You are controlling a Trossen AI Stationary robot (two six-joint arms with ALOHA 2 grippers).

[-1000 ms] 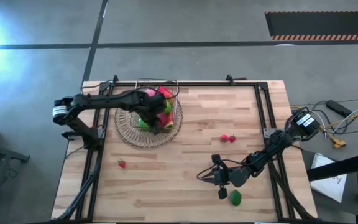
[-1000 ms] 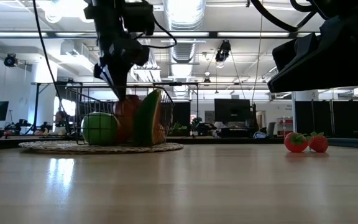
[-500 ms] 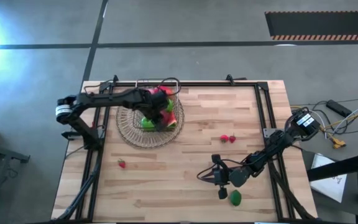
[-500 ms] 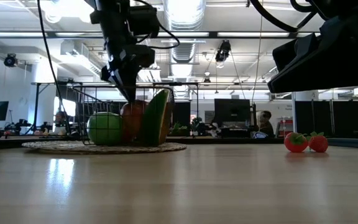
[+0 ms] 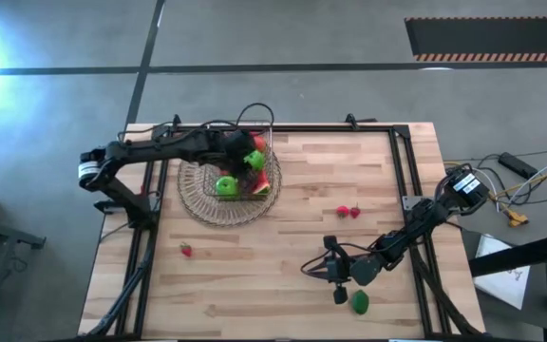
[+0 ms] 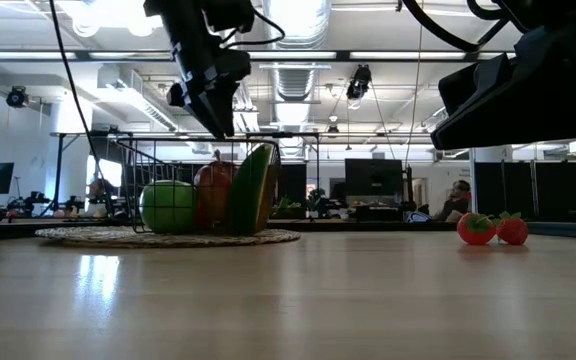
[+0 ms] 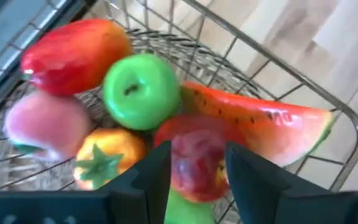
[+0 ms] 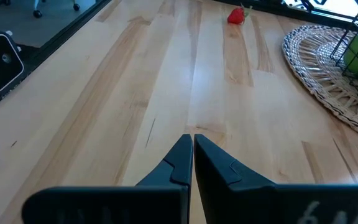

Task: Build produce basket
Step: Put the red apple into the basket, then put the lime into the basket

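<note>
Wooden table (image 5: 283, 266) carries the basket (image 5: 245, 152) near its far left edge, where the left gripper (image 6: 216, 118), fingers now spread, is closing over the red apple (image 7: 197, 163) among the produce; right gripper (image 8: 190, 160) pressed together, idle.

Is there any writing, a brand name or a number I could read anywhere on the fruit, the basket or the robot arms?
None is readable.
Watermelon slice: faint dark marks on its red flesh, too blurred to read.
Paper sheet beside the table: a small scribble, too small to read.

one basket (image 5: 254, 142), two green apples (image 5: 226, 185), three berries (image 5: 348, 211)
</note>
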